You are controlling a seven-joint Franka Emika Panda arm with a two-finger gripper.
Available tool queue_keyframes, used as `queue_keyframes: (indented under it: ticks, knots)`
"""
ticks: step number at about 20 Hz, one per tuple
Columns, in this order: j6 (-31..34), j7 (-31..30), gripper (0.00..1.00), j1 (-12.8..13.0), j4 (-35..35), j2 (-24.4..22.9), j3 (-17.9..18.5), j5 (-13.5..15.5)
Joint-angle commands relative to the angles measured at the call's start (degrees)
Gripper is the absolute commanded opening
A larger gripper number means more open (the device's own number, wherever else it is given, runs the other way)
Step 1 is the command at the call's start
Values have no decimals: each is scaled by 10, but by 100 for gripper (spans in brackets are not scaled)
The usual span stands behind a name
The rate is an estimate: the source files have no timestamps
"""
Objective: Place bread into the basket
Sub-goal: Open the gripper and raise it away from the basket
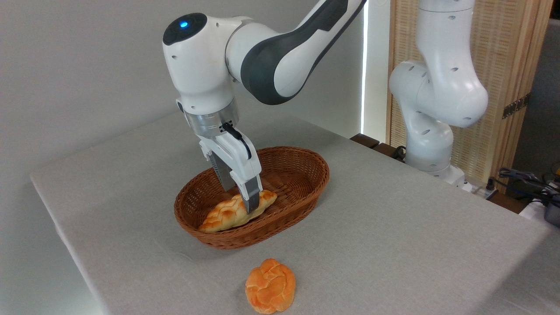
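Note:
The bread (227, 216), a pale braided loaf with golden ridges, lies inside the brown wicker basket (302, 175), along its near wall. Its left tip sits close to the rim. My gripper (240, 201) reaches down into the basket and straddles the loaf near its right half. One finger (251, 197) stands in front of the bread, and the other finger (224, 173) is behind it with its tip showing above the loaf. The jaws stand wide apart and look open around the bread.
A round orange knotted bun (270, 285) lies on the grey tablecloth in front of the basket, near the table's front edge. The arm's white base (431, 144) stands at the back right, with cables and a wooden screen beyond it.

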State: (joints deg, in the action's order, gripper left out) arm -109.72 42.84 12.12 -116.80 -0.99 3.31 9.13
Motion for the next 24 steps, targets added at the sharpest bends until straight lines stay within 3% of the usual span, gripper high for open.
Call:
queue_keyframes:
  ticks: [1,5,8,11,15,18,24]
  knots:
    - [5,1,100,4,9,-12,8,5]
    - [7,-1,100,-5,67,-26,20,5]
    - [40,-3,100,-27,139,-24,23,5]
    - [108,0,100,-66,217,-18,21,5]
    - [153,11,100,-87,251,-7,14,-12]
    - [166,11,100,-89,257,-4,4,-15]
    - [190,9,100,-95,262,7,-46,-90]
